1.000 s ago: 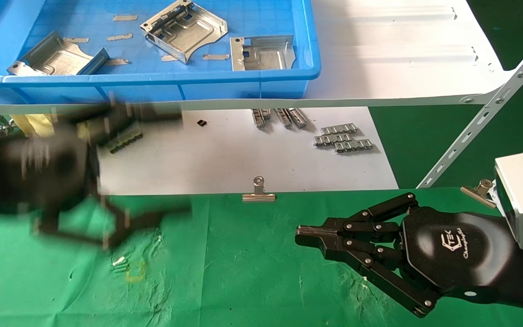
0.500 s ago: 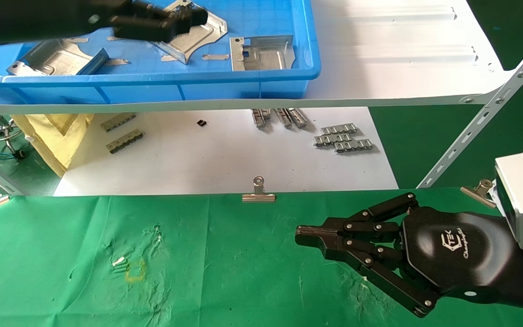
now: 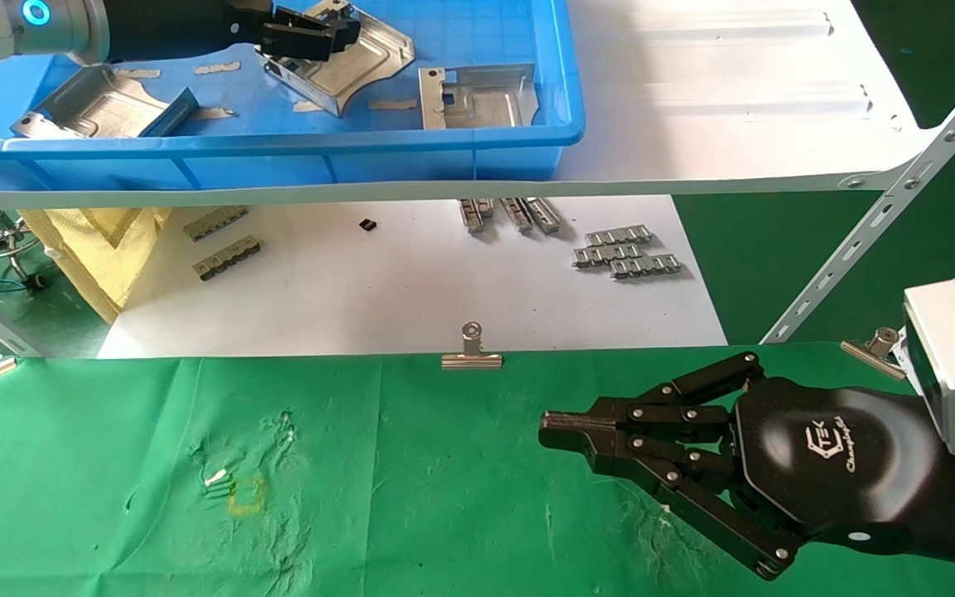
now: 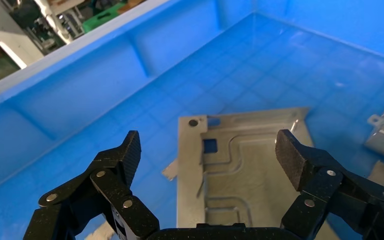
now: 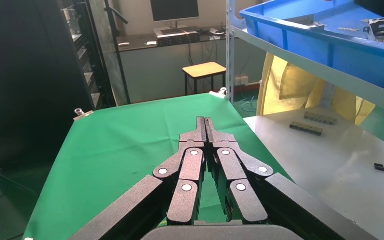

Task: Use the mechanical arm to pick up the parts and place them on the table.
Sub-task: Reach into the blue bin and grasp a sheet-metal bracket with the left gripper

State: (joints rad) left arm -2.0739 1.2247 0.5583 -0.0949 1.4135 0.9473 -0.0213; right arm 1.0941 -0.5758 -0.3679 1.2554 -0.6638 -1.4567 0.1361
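We see the green-clothed table across the foreground, bare of parts, and above it a white shelf carrying a blue bin that holds all three silver parts. Our right gripper is parked high over the cloth with fingers pressed together. Our left gripper hangs in the bin, fingers spread wide, one part lying flat between them, untouched.

Three silver stamped parts lie in the blue bin up on the shelf: one at its left, one tilted in the middle, one flat at its right. The green worktop holds none.
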